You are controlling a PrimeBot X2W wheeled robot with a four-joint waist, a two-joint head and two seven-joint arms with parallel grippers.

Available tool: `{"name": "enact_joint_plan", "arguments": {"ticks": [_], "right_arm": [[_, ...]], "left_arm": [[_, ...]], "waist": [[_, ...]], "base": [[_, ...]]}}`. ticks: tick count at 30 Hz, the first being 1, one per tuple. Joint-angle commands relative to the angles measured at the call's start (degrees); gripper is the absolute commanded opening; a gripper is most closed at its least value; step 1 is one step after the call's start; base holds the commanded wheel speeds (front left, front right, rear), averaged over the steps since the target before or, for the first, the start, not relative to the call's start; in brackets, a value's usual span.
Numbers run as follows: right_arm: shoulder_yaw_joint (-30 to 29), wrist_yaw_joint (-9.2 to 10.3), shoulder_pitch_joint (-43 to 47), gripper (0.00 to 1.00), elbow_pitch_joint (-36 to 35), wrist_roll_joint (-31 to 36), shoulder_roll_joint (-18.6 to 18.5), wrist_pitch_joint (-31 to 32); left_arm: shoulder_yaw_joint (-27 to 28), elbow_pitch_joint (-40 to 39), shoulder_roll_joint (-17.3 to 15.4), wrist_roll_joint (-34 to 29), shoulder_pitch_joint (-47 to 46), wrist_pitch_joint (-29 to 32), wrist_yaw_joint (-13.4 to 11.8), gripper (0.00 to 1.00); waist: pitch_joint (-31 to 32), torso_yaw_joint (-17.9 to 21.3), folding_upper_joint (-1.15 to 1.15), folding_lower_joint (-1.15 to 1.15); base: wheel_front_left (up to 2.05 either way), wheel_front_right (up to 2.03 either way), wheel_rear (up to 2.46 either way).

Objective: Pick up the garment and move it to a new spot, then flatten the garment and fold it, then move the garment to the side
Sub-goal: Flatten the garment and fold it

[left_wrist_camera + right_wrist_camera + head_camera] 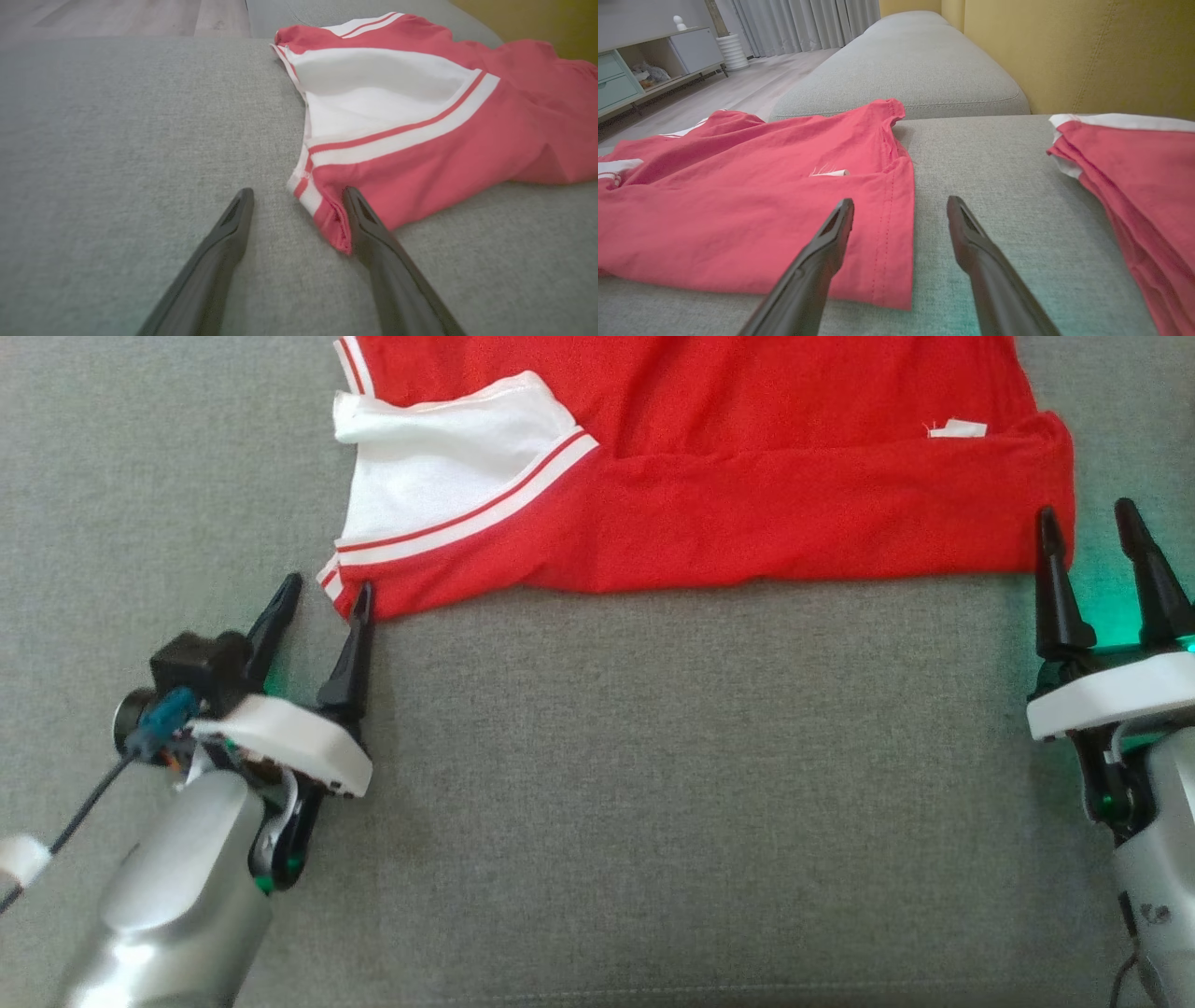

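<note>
A red garment (747, 495) with white striped trim and a white panel (439, 476) lies spread on the grey couch seat, its near edge folded up. My left gripper (322, 593) is open, straddling the garment's near left corner (327, 219); its right finger (373, 233) touches the red hem. My right gripper (1088, 518) is open at the near right corner (892, 280); its left finger (826, 242) lies over the red cloth, its right finger (971, 238) over bare cushion. Neither gripper holds anything.
A second folded red-and-white garment (1134, 186) lies on the couch to the right. A yellow backrest (1064, 51) rises behind, and another grey cushion (915, 60) lies beyond. Wooden floor (117, 16) and a cabinet (640, 65) sit past the couch edge.
</note>
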State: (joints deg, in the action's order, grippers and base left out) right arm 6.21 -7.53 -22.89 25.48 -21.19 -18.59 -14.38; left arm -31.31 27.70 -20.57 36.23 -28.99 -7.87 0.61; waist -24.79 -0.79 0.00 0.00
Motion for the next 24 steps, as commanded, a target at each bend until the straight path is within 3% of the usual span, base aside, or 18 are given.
{"name": "enact_joint_plan", "arguments": {"ticks": [1, 2, 5, 6, 15, 16, 18, 24], "right_arm": [[0.95, 0.04, 0.14, 1.0, -1.37, -0.28, -0.38, -0.62], [0.97, 0.04, 0.1, 1.0, -1.3, -0.3, -0.36, -0.62], [0.79, 0.04, 0.11, 1.0, -0.81, -0.41, -0.23, -0.62], [0.82, 0.04, 0.17, 1.0, -0.4, -0.54, -0.16, -0.62], [2.25, 0.04, -3.31, 1.0, 10.36, -2.91, 0.7, 0.8], [3.09, 0.04, -3.84, 0.85, 11.52, -3.57, 0.76, 1.55], [5.51, 0.04, -4.68, 0.0, 12.74, -5.26, 0.62, 2.86], [9.81, 0.04, -4.33, 0.0, 13.82, -9.92, -2.98, 3.37]], "left_arm": [[1.22, -0.33, -1.46, 0.33, -2.13, 1.09, 0.62, 1.0], [0.75, -0.14, -1.59, 0.36, -2.2, 1.78, 1.17, 0.97], [-0.38, -0.38, -1.74, 1.17, -1.85, 3.75, 2.87, 0.15], [-0.68, -0.63, -1.94, 1.33, -1.62, 4.15, 3.23, 0.0], [-0.44, -4.12, -4.11, 1.36, -0.04, 3.21, 3.02, 0.0], [-0.43, -4.4, -4.33, 1.37, -0.05, 3.29, 3.03, 0.0], [-0.48, -4.92, -4.68, 1.23, -0.16, 3.37, 2.93, 0.0], [-1.43, -5.76, -5.45, 0.31, -0.18, 3.15, 3.18, 0.0]], "waist": [[-0.11, 0.11, 0.0, 0.0], [-0.09, 0.16, 0.0, 0.0], [0.3, 0.25, 0.0, 0.0], [0.51, 0.26, 0.0, 0.0], [1.68, -0.7, 0.0, 0.0], [1.69, -0.86, 0.0, 0.0], [1.73, -1.18, 0.0, 0.0], [3.28, -2.03, 0.0, 0.0]], "base": [[0.0, 0.0, 0.0], [0.0, 0.0, 0.0], [0.0, 0.0, 0.0], [0.0, 0.0, 0.0], [0.0, 0.0, 0.0], [0.0, 0.0, 0.0], [0.0, 0.0, 0.0], [0.0, 0.0, 0.0]]}}
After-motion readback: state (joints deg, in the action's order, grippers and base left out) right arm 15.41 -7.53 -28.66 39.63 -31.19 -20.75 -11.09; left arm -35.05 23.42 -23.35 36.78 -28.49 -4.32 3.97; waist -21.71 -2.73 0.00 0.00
